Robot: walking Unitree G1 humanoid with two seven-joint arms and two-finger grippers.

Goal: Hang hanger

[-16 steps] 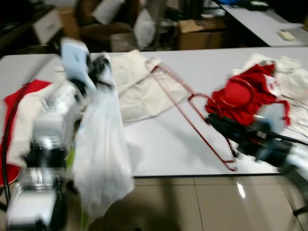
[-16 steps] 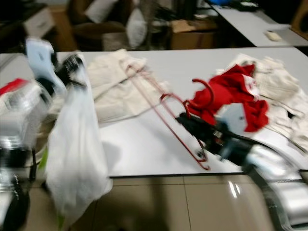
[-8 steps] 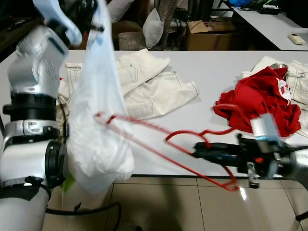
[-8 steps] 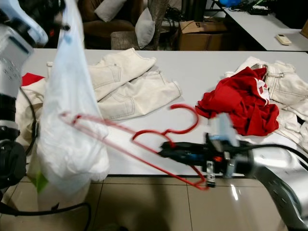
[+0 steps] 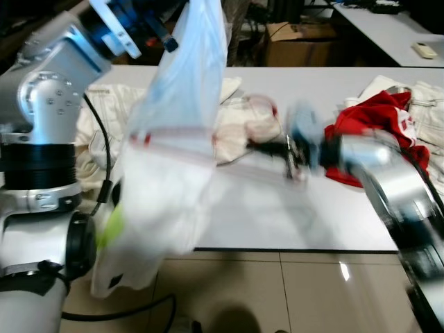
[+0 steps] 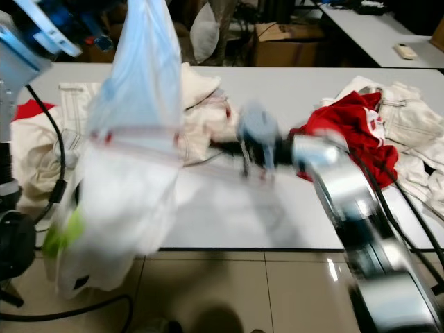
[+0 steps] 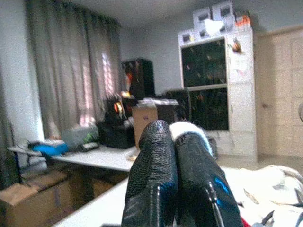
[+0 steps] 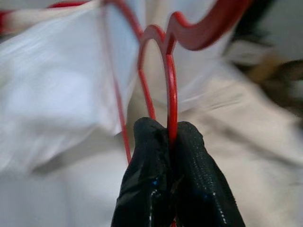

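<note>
A white shirt hangs from my raised left gripper [image 5: 165, 35], above the table's left front edge. In the left wrist view, that gripper [image 7: 173, 137] is shut with a bit of white cloth at its fingertips. My right gripper [image 8: 168, 132] is shut on the wire of a red hanger [image 8: 171, 80]. The right arm [image 5: 374, 159] reaches leftward over the table, blurred. The hanger's bar [image 5: 177, 130] shows as a red line across the shirt, and I cannot tell whether it lies inside or behind.
On the white table [image 5: 277, 222] lie cream jeans [image 5: 236, 125], a red garment [image 5: 378, 121] and more cream clothes [image 5: 427, 104] at the right. Behind stand a cardboard box [image 5: 298, 48] and a second table [image 5: 388, 28]. A black cable [image 5: 104, 159] hangs beside my left arm.
My right arm has swung left from the table's front edge, carrying the red hanger over to the shirt. The left arm has lifted the shirt higher.
</note>
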